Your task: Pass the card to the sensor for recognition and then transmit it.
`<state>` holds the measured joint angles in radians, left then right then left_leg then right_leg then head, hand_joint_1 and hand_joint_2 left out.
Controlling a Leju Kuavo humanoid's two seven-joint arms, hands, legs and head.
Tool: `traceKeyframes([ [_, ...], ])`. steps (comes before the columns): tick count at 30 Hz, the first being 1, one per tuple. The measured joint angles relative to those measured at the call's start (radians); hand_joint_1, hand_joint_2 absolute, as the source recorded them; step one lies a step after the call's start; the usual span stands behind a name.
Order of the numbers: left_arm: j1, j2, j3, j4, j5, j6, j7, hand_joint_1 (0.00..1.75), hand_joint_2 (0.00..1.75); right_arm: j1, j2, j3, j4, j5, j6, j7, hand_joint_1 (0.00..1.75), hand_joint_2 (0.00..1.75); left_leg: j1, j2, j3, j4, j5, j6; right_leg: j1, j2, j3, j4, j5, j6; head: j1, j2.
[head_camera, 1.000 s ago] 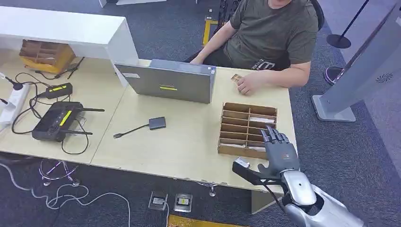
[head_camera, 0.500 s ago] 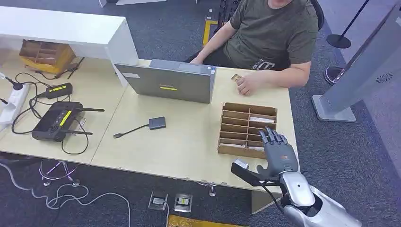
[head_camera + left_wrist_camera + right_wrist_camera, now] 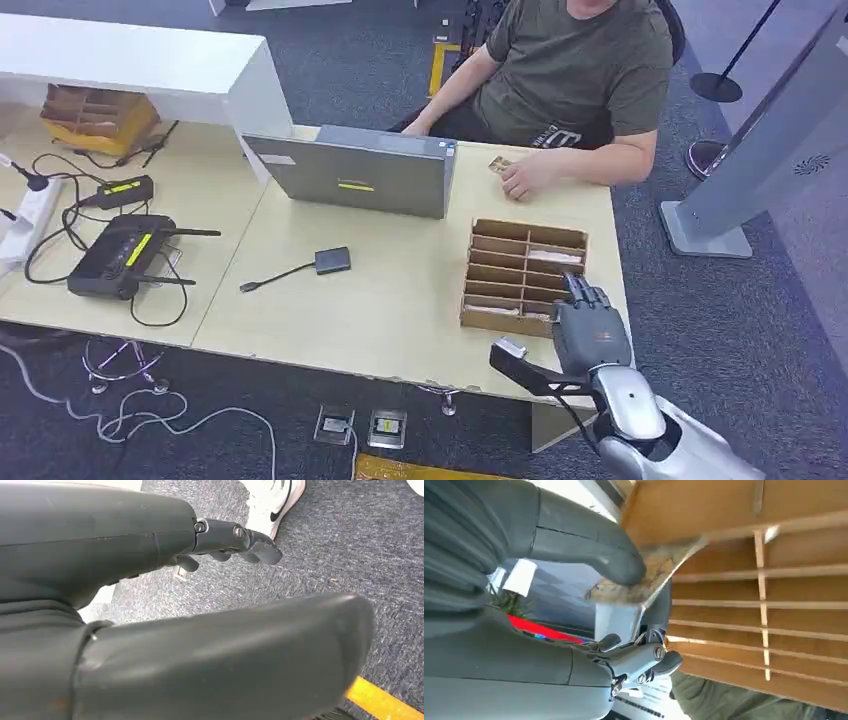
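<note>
Head view: right hand (image 3: 591,335) sits at the near right corner of the wooden tray (image 3: 497,319), its fingers over the tray's near edge. From here the card is hidden behind the hand. The arm (image 3: 640,420) enters from the lower right, and a dark bracket sticks out to its left.

Right wrist view: the thumb (image 3: 589,542) presses a mottled tan card (image 3: 649,577) against the darker fingers below it, so the right hand is clamped on the card. The card's far corner lies over the tray's slats (image 3: 764,605); whether it touches the wood, cannot tell. The print on the card is too blurred to read.

Left wrist view: left hand (image 3: 220,540) hangs over grey carpet (image 3: 350,545), fingers partly curled, nothing seen in them; it is open. A white shoe (image 3: 272,502) is cut off at the frame edge. A yellow floor stripe (image 3: 385,702) shows in the corner.

Surroundings, head view: a person (image 3: 585,70) sits across the table (image 3: 380,300), head cut off, one hand (image 3: 525,178) resting by a small tan object (image 3: 499,165), too small to identify. A grey laptop (image 3: 350,172) stands between person and table centre. A small dark sensor (image 3: 332,260) with cable lies mid-table, well apart from the tray. A black router (image 3: 118,255), cables and a power strip (image 3: 25,215) are at the left.
</note>
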<state>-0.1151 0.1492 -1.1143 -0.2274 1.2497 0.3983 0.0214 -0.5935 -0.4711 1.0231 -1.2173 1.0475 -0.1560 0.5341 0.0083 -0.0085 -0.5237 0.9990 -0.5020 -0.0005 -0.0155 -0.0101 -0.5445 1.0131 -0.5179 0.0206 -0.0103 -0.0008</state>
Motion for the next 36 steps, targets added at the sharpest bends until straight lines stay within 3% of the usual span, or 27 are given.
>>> traceKeyframes([
  [23,0.000,0.000,0.000,0.000,0.000,0.000,0.000,0.00,0.00,0.007,0.000,-0.009,0.004,-0.005,-0.019,-0.017,1.75,1.75,0.000,0.000,0.000,0.000,0.000,0.000,0.000,0.000,0.000,0.000,0.000,0.000,0.000,0.000],
  [28,0.000,0.000,0.000,0.000,0.000,0.001,0.000,0.00,0.00,-0.005,-0.001,-0.017,-0.008,0.059,-0.068,0.003,1.75,1.75,0.000,0.000,0.000,0.000,0.000,0.000,0.000,0.000,0.000,0.000,0.000,0.000,0.000,0.000],
  [36,0.000,0.000,0.000,0.000,0.000,0.000,0.000,0.00,0.00,-0.082,-0.001,-0.071,-0.142,0.168,-0.036,0.007,1.75,1.75,0.000,0.000,0.000,0.000,0.000,0.000,0.000,0.000,0.000,0.000,0.000,0.000,0.000,0.000],
])
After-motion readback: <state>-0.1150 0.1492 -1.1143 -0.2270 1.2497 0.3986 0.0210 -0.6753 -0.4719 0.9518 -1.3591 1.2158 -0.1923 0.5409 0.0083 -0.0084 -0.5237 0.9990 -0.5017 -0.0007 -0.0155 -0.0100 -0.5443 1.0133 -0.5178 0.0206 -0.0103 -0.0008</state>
